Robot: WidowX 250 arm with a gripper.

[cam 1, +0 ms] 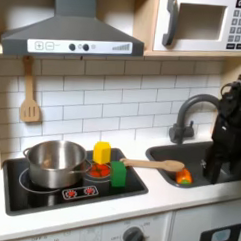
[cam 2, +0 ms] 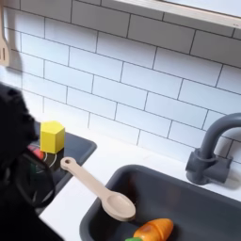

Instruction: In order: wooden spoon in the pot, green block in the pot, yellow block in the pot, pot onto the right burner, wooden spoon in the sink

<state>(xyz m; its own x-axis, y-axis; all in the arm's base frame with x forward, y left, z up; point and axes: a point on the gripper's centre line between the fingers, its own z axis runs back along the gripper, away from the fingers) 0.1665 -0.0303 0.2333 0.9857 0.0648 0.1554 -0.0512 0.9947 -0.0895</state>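
In the first exterior view the steel pot [cam 1: 55, 161] sits on the left ring of the black cooktop. The yellow block [cam 1: 102, 152] and the green block [cam 1: 119, 174] stand on the right burner [cam 1: 96, 174]. The wooden spoon [cam 1: 155, 164] lies from the cooktop's edge to the sink rim; in the second exterior view the spoon [cam 2: 94, 186] points its bowl toward the sink, beside the yellow block [cam 2: 52, 136]. My gripper [cam 1: 215, 166] hangs at the end of the dark arm over the sink, right of the spoon. Its jaws are too dark to make out.
The dark sink [cam 1: 196, 157] holds an orange toy [cam 1: 184, 177] and has a black faucet [cam 1: 188, 116] behind it. A slotted spatula [cam 1: 30, 98] hangs on the tiled wall. A blurred dark part of the arm [cam 2: 14, 165] covers the second exterior view's left.
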